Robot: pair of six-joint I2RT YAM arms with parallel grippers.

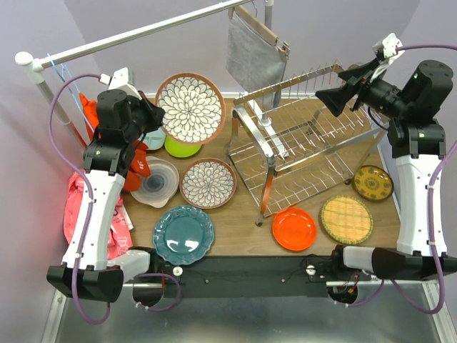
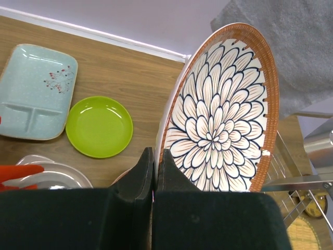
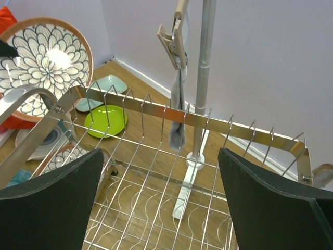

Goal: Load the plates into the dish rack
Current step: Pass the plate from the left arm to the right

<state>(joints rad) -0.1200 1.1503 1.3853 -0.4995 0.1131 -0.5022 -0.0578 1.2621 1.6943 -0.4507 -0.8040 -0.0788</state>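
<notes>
Now the left claw (image 2: pixel 156 153) grips the raised floral plate (image 2: pixel 218 130) by its rim; the right claw (image 3: pixel 159 153) gapes.

dish rack (image 1: pixel 303 146): shiny metal wire; floral plate (image 2: pixel 218 120): glossy; table (image 1: pixel 243 229): matt wood

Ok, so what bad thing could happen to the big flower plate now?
The left gripper pinches the big floral plate only at its rim, up in the air. It might slip and drop onto the lime green plate or its neighbours. On the way over, it could also knock the thin prongs of the dish rack or brush the grey cloth hanging behind.
</notes>
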